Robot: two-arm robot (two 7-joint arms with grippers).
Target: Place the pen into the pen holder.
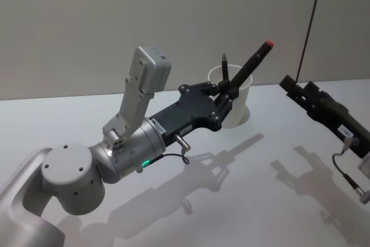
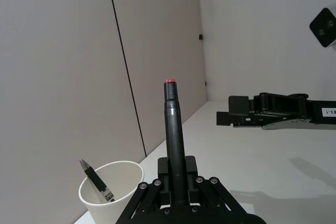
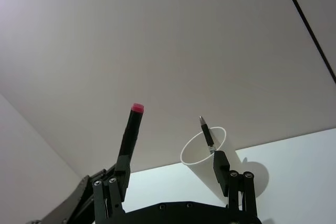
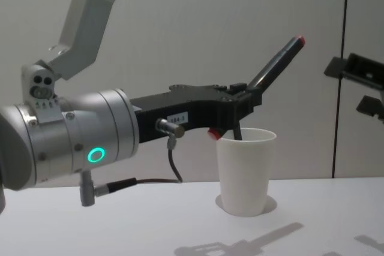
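Over the white table (image 1: 243, 224) the left gripper (image 1: 225, 95) reaches out; the right gripper (image 1: 291, 84) hangs apart, fingers spread. The pen holder (image 1: 240, 114) stands just below the left fingers, which pinch a red-tipped black pen (image 1: 254, 59) tilted upward. A second pen (image 1: 225, 67) leans inside.

We see a pale, bare table (image 1: 272, 201) running from near to far, where it meets a plain light wall (image 1: 87, 15). On the right a thin dark seam (image 1: 311, 21) runs up that wall, and a short dark pen (image 1: 225, 69) leans inside the pen holder (image 1: 237, 114).
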